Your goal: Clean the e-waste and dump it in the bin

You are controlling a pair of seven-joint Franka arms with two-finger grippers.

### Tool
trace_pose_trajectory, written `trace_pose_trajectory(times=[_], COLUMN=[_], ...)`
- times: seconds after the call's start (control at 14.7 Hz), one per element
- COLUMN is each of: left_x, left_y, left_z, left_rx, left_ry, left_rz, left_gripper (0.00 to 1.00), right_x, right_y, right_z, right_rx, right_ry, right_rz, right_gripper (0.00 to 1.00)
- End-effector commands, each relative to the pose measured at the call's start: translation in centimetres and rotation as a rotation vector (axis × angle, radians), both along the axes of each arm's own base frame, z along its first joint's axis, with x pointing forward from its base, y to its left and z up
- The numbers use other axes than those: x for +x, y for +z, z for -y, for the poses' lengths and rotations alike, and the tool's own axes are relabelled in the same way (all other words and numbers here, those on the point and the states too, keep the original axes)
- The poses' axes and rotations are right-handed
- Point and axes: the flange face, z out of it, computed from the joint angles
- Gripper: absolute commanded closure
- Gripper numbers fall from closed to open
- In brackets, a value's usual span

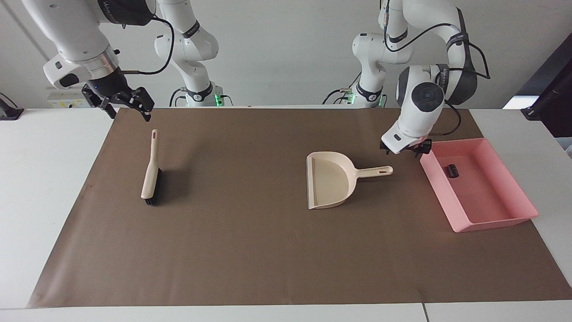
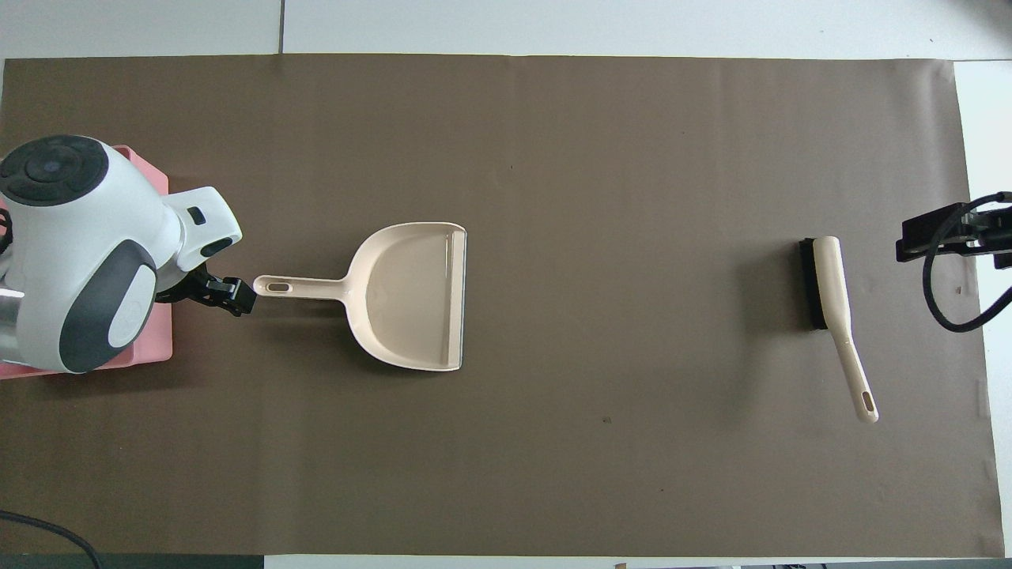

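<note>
The pink bin sits on the brown mat at the left arm's end. A small dark piece of e-waste lies in it; I see no white piece. In the overhead view the left arm hides most of the bin. My left gripper hangs open and empty over the mat between the bin's corner and the dustpan's handle tip, and it shows in the overhead view too. My right gripper is open and empty, raised over the mat's edge by the brush, and shows at the overhead view's edge.
A beige dustpan lies flat mid-mat, its handle pointing toward the bin. A beige brush with black bristles lies at the right arm's end of the mat. White table borders the mat.
</note>
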Motion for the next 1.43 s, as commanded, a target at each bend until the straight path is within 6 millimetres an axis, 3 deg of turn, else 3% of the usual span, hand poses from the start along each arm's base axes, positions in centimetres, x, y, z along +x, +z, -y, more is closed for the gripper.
trace_pose_trajectory(times=[0.0,0.14,0.34,0.68,0.88,1.36], left_x=[-0.6,-0.5,0.0,0.4,1.2,1.1], left_y=[4.3,7.7,13.1,18.9,20.4,20.2], left_z=[-2.9,-5.8,-8.4,-10.7,-10.7,-11.5], left_rx=[-0.062,-0.090,-0.093,-0.176,-0.169,-0.166], left_ry=[0.103,0.166,0.212,0.280,0.281,0.239], left_rz=[0.065,0.118,0.141,0.217,0.200,0.183], left_gripper=[0.02,0.02,0.02,0.02,0.02,0.02], right_x=[-0.3,-0.3,-0.5,-0.5,-0.5,-0.5], right_y=[0.3,0.3,0.4,0.3,0.3,0.4], right_z=[0.2,0.1,0.2,0.2,0.2,0.2], right_rx=[0.015,0.015,0.015,0.015,0.015,0.015], right_ry=[0.018,0.019,0.013,0.013,0.015,0.013], right_rz=[-0.004,-0.002,-0.002,-0.004,-0.004,-0.002], right_gripper=[0.00,0.00,0.00,0.00,0.00,0.00])
